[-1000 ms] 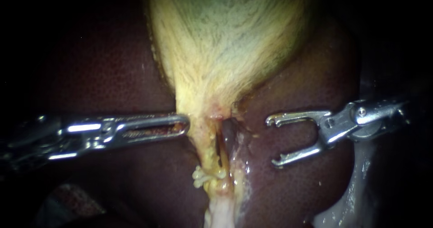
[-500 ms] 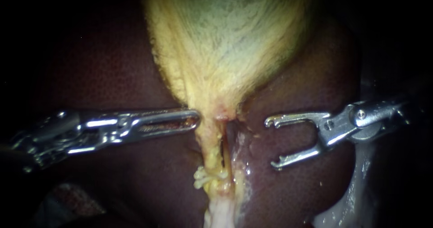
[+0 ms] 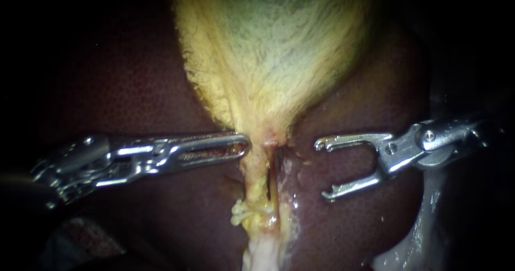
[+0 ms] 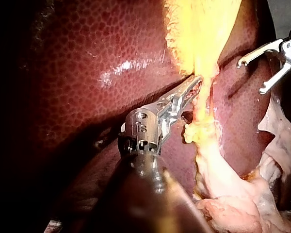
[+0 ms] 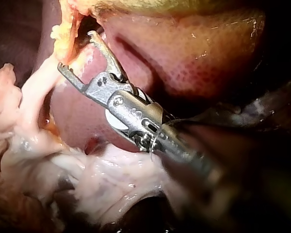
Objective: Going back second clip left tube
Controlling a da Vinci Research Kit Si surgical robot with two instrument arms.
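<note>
Two slender strands run down from the narrow end of the gallbladder across the middle of the liver, parted by a dark slit. The left tube is the yellowish strand on the left instrument's side of that slit, and a second strand lies just beyond it. I can make out no clip on either strand in any view. The left instrument has its jaws lying together with nothing visibly held, and its tip touches the tissue where the gallbladder tapers into the left tube. The right instrument sits over bare liver near the tubes, clear of them in the endoscope view. Its hooked jaws are spread wide and empty, with the mouth facing the strands. Drawing it back along its own shaft looks unobstructed. The left tube looks soft, wet and very light, so it is likely to slip and to stretch or tear if dragged sideways. The best place to take hold is probably its bare stretch between the gallbladder's taper and the fatty clump lower down. One jaw would pass through the slit so that both close squarely across the tube. The hold should be gentle and without twisting, since the thin wall would bruise easily.
</note>
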